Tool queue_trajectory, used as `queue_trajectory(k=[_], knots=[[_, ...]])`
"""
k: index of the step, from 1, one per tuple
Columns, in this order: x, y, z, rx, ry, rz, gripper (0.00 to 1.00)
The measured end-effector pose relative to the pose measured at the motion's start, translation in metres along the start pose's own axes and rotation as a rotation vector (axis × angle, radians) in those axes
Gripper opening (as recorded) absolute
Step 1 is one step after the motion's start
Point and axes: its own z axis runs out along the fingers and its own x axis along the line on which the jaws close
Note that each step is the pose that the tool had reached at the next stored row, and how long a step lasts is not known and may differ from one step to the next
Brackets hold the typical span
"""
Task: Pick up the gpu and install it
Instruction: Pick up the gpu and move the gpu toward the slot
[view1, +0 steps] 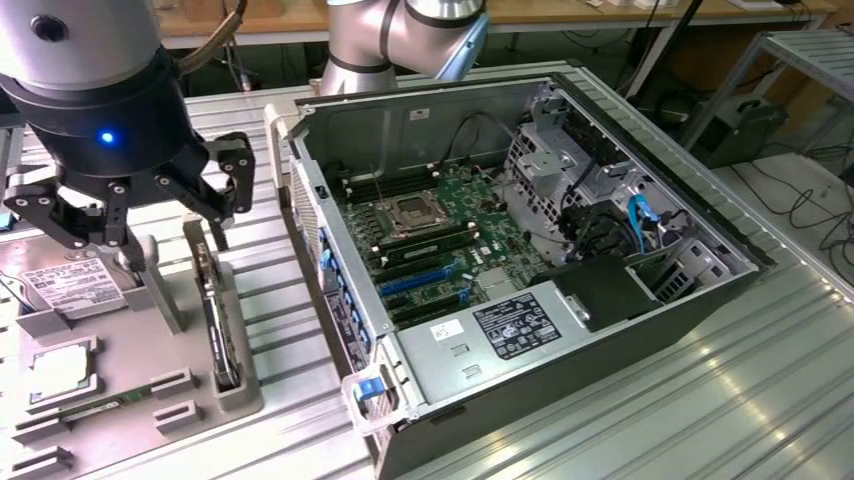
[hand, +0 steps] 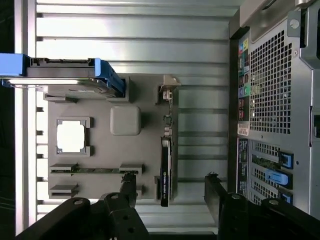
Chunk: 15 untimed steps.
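The gpu (view1: 215, 310) is a thin dark card standing on edge in a slot of the grey holder plate (view1: 140, 400). In the wrist view the gpu (hand: 165, 170) appears edge-on, with its silver bracket end toward the plate's corner. My gripper (view1: 171, 245) hangs above the holder plate, just over the card, and is open. In the wrist view my gripper (hand: 172, 192) has its two black fingers (hand: 129, 186) well apart on either side of the card's near end, touching nothing. The open computer case (view1: 534, 250) lies at the exterior view's right with its motherboard exposed.
On the holder plate (hand: 125, 97) also sit a silver hard drive (view1: 64, 285) with a blue-edged carrier (hand: 60, 75), a square processor (hand: 71, 136) and a narrow memory stick (hand: 95, 170). The case's perforated rear wall (hand: 272, 75) stands beside the plate on the ribbed metal table (view1: 694, 400).
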Motion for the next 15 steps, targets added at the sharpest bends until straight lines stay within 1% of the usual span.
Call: queue_trajectory(k=[3,7,8,12,15], knots=[[0.000,-0.0033,0.0057,0.0000,0.0001,0.000,0.66],[0.000,-0.0042,0.0097,0.0055,0.0002,0.000,0.66],[0.000,-0.0043,0.0114,0.0060,0.0002,0.000,0.66],[0.001,-0.0060,0.0219,0.0064,0.0004,-0.001,0.66],[0.001,-0.0074,0.0273,0.0065,0.0010,-0.004,0.66]])
